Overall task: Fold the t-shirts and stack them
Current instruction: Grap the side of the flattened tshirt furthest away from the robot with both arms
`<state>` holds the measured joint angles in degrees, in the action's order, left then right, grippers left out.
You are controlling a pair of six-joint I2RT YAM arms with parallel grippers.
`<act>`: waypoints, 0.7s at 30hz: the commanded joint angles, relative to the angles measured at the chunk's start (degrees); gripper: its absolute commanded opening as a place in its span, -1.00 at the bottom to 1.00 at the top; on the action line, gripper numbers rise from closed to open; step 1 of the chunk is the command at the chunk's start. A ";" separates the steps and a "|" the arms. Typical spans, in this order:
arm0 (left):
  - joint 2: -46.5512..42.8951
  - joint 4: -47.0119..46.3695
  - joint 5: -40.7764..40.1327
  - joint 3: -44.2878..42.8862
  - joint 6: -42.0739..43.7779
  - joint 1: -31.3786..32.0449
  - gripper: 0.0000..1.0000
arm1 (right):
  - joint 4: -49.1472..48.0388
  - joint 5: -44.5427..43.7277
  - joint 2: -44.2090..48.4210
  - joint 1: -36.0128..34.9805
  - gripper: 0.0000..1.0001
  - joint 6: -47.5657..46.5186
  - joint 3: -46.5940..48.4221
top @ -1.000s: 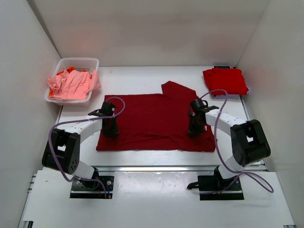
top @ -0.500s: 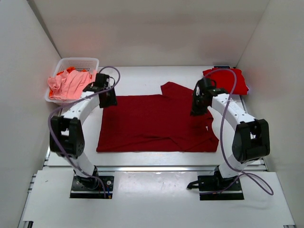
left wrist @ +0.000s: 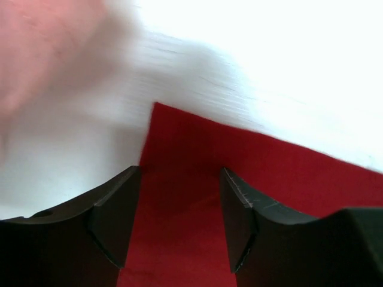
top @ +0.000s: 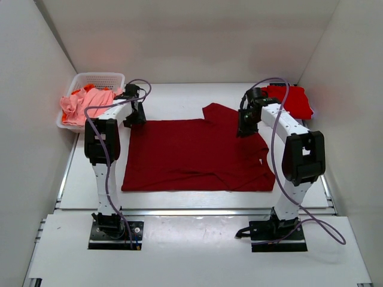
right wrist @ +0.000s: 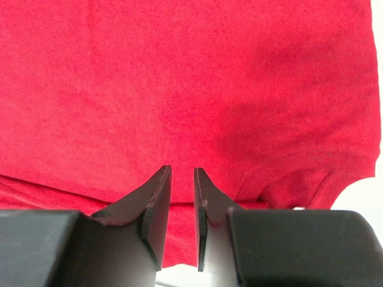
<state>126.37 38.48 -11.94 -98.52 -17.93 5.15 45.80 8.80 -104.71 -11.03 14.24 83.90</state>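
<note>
A large dark maroon t-shirt (top: 197,152) lies spread flat in the middle of the table, one sleeve sticking out at its far right. My left gripper (top: 135,115) is open over the shirt's far left corner; in the left wrist view (left wrist: 179,169) the jaws straddle that corner (left wrist: 173,137) with nothing between them. My right gripper (top: 244,127) hangs over the shirt's far right part by the sleeve. In the right wrist view (right wrist: 182,170) its jaws stand a narrow gap apart over the cloth (right wrist: 191,78), holding nothing. A folded bright red t-shirt (top: 287,100) lies at the back right.
A white lattice basket (top: 99,78) at the back left holds salmon-pink (top: 84,106) and orange (top: 90,88) shirts. White walls enclose the table on the left, back and right. The left arm reaches close beside the basket.
Both arms have swung from the middle of the maroon shirt out to its far edge, the left one reaching the far left corner. The shirt itself has not moved.
</note>
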 commanded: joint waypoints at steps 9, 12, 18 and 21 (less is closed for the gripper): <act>-1.03 -3.41 -2.12 1.66 1.41 -1.54 0.32 | 0.87 1.22 -6.29 0.74 -0.62 -2.02 9.61; -0.43 -3.94 -1.77 0.88 1.32 -2.07 0.31 | 0.61 0.96 -7.70 0.57 -0.61 -1.76 11.28; 3.79 -0.17 1.39 -4.65 1.76 -2.60 -0.02 | -0.19 -0.01 -12.35 2.50 -0.62 -1.67 16.37; 5.46 2.20 2.80 -7.03 2.11 -2.34 -0.50 | 1.73 0.25 -17.35 5.04 -0.60 -1.41 23.91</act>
<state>130.13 37.76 -10.55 -103.04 -16.95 3.16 47.16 9.32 -119.00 -8.71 13.02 101.19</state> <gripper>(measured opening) 0.309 0.198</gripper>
